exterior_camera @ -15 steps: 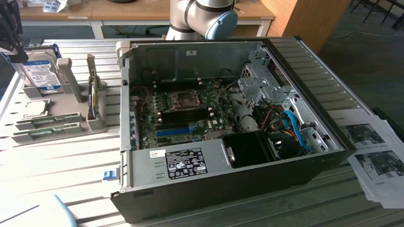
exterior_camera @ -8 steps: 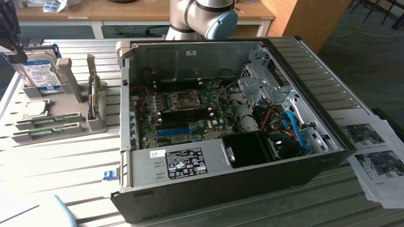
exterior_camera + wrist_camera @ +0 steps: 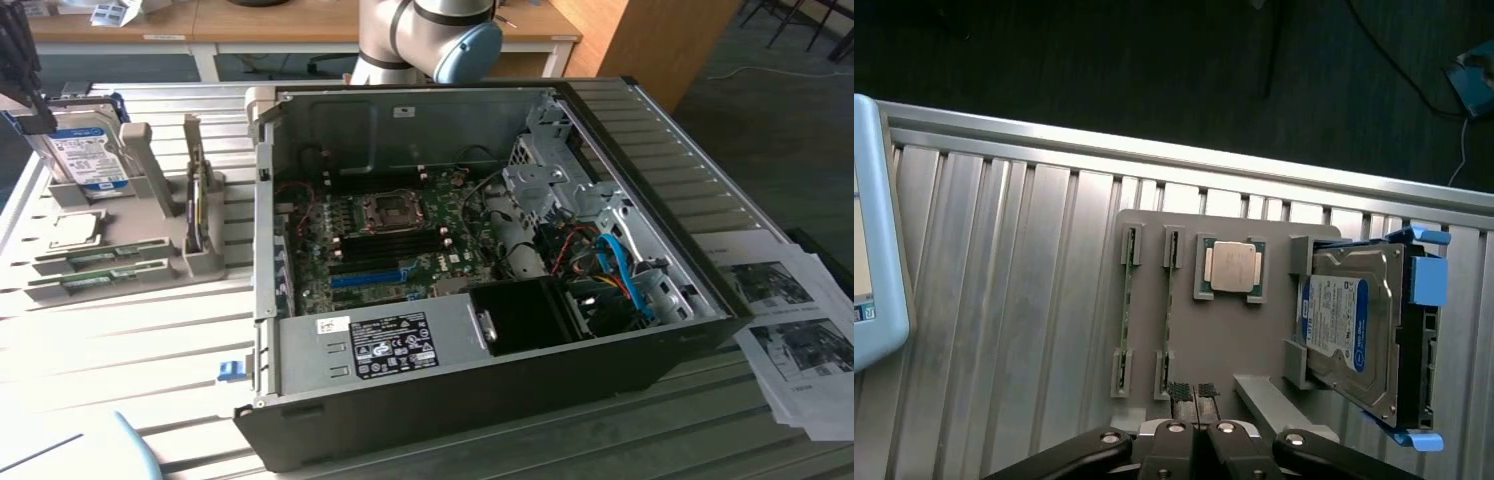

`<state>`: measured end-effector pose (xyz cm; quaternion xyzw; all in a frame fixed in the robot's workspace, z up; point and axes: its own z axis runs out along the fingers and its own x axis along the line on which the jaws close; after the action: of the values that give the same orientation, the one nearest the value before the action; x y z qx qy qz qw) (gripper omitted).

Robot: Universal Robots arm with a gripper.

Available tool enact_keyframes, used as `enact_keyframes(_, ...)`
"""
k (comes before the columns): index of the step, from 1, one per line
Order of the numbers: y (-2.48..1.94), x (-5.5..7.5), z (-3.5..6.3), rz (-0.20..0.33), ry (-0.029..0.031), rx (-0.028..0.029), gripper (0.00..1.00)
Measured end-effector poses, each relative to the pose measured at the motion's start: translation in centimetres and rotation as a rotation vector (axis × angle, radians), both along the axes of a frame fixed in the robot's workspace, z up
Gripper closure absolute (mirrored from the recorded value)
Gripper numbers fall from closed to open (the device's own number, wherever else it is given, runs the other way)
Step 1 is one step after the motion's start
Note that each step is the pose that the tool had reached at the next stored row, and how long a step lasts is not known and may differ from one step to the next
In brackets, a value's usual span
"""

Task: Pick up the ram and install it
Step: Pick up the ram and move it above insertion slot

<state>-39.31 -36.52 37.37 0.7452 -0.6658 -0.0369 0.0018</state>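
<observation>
We saw the hand [image 3: 1191, 392] clenched, its tips pressed together on nothing, hovering over the edge of the grey holder [image 3: 1249, 330] on the slatted surface [image 3: 1004, 300]. The ram [image 3: 1169, 310] lay in its cradle there, well below the tips, beside a second stick [image 3: 1131, 310]. The processor [image 3: 1232, 268] and hard drive [image 3: 1354, 335] sat alongside. The open computer case [image 3: 601, 400] stood near.

Robotics lab — open PC case [image 3: 467, 330] on slatted aluminium bench [image 3: 134, 350]; wooden desks [image 3: 267, 25] behind.

No text legible — hard drive label [image 3: 1335, 322] too small.
</observation>
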Motion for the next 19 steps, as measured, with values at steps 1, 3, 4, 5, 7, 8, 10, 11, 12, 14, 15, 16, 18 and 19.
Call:
enact_keyframes(1, 0.0, 0.0, 0.0, 0.0, 0.0, 0.0, 0.91)
enact_keyframes(3, 0.0, 0.0, -0.01, 0.0, 0.0, 0.0, 0.91)
enact_keyframes(4, 0.0, 0.0, -0.02, 0.0, 0.0, 0.0, 0.91)
enact_keyframes(5, 0.0, 0.0, -0.05, 0.0, -0.0001, 0.0, 0.91)
enact_keyframes(7, 0.0, 0.0, -0.13, 0.0, -0.0001, 0.0001, 0.91)
enact_keyframes(8, 0.0, 0.0, -0.18, 0.0, -0.0001, 0.0, 0.91)
enact_keyframes(10, 0.0, 0.0, -0.31, 0.0, 0.0, 0.0002, 0.91)
enact_keyframes(11, 0.0, -0.01, -0.37, 0.0, -0.0001, 0.0002, 0.91)
enact_keyframes(12, -0.01, 0.0, -0.42, 0.0, -0.0001, 0.0003, 0.91)
enact_keyframes(14, -0.01, 0.0, -0.49, 0.0, 0.0001, 0.0002, 0.91)
enact_keyframes(15, -0.01, 0.0, -0.53, 0.0, -0.0001, 0.0003, 0.91)
enact_keyframes(16, -0.01, 0.0, -0.58, 0.0, -0.0001, 0.0003, 0.91)
enact_keyframes(18, -0.01, 0.0, -0.67, 0.0, -0.0001, 0.0003, 0.91)
enact_keyframes(19, -0.02, 0.0, -0.75, 0.0, -0.0001, 0.0003, 0.91)
